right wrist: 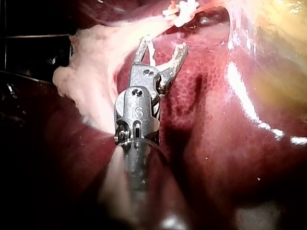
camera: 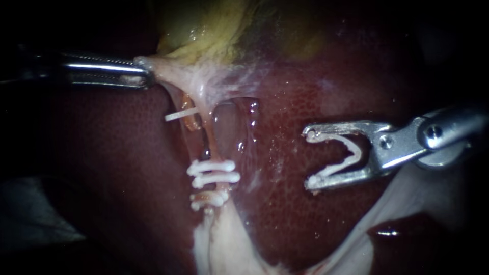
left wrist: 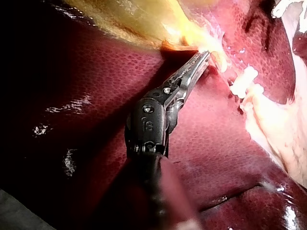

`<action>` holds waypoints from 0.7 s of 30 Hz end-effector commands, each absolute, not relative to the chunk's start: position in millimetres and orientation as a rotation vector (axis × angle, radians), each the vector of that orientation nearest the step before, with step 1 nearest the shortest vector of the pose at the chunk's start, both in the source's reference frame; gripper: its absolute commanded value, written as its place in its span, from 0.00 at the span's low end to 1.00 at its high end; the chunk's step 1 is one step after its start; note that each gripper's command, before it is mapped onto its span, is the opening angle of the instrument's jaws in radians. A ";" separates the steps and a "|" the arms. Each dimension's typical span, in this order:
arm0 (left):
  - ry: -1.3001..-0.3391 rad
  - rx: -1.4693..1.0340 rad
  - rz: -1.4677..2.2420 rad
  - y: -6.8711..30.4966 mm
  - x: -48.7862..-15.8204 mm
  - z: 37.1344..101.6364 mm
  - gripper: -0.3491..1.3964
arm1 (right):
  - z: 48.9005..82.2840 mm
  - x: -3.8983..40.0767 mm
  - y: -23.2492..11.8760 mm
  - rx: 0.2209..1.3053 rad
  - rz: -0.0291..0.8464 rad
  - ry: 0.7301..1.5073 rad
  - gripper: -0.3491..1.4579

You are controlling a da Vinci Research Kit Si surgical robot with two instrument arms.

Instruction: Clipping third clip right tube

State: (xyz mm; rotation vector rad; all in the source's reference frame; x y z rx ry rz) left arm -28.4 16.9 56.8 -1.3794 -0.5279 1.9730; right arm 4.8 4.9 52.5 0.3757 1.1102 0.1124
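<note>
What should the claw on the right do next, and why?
Probably ease the right instrument toward the tube near its stacked clips. Its jaws hold a loaded clip, spread wide, well clear of the tube, while the left instrument holds the tissue taut.

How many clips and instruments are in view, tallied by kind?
Applied clips: 4
Loaded clip, held between the right instrument's jaws: 1
Instruments: 2 (left instrument gripping pale tissue, right instrument)
Total: 7
</note>
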 end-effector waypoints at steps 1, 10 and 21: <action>-0.531 -1.381 1.976 16.7 -28.6 57.0 0.00 | 52.7 5.1 4.8 0.391 0.128 1.111 0.47; -0.539 -1.387 1.979 16.1 -29.1 57.3 0.00 | 54.4 8.3 5.0 0.496 0.278 1.086 0.46; -0.546 -1.390 1.979 15.7 -29.5 56.9 0.00 | 60.2 13.2 4.7 0.543 0.337 1.073 0.46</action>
